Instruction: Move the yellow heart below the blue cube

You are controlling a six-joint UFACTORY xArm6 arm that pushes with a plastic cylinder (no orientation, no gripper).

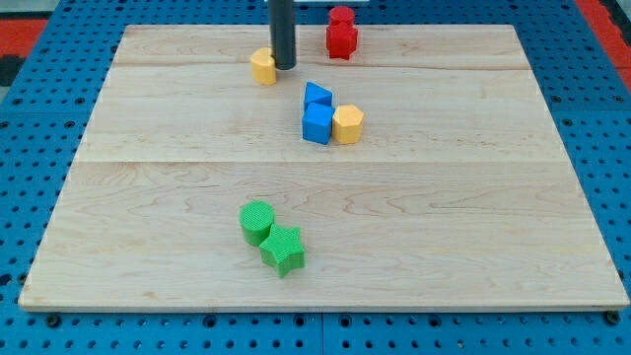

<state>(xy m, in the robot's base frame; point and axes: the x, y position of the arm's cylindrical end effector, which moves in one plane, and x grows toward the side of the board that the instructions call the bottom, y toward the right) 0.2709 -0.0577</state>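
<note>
The yellow heart [263, 67] lies near the board's top edge, left of centre. My tip [284, 67] rests on the board right against the heart's right side. The blue cube [317, 124] sits lower and to the right, near the board's middle. A second blue block [317, 96], of unclear shape, touches the cube's top side. A yellow hexagon-like block [347, 124] touches the cube's right side.
Two red blocks stand at the view's top, one [341, 38] on the board's top edge and one [341, 15] just behind it. A green cylinder [256, 221] and a green star [283, 248] touch each other in the lower middle of the wooden board [473, 217].
</note>
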